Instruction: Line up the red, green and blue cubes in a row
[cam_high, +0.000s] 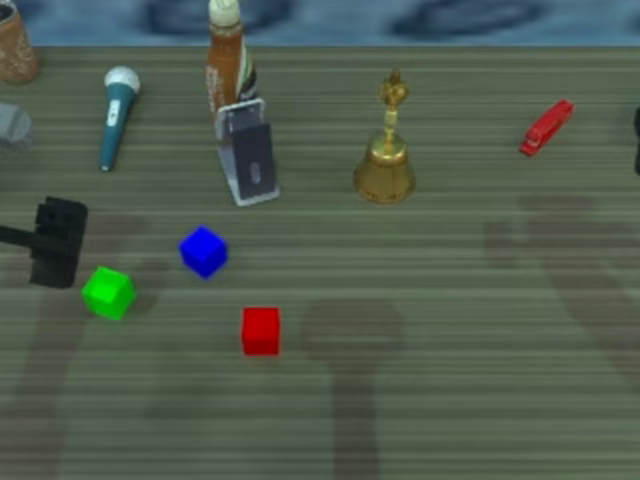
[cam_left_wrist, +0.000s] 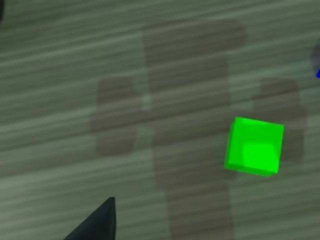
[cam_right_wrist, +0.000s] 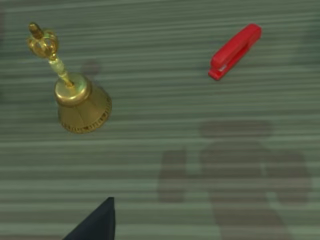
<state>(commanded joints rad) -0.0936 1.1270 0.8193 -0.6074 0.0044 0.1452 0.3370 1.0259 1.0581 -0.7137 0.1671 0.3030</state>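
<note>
Left gripper (cam_high: 55, 243) hangs at table's left edge just beside green cube (cam_high: 108, 292), holding nothing; finger spread: cannot tell.
Right arm barely in view at the right edge, parked, fingers not visible. Row not formed: blue cube (cam_high: 203, 250) sits right of and farther back than green, red cube (cam_high: 261, 330) nearer the front, further right; all three apart, staggered. All placement apparently left. Bell (cam_high: 386, 160), bottle (cam_high: 226, 60), microphone (cam_high: 116, 112), stapler (cam_high: 546, 127) stand behind, untouched.
</note>
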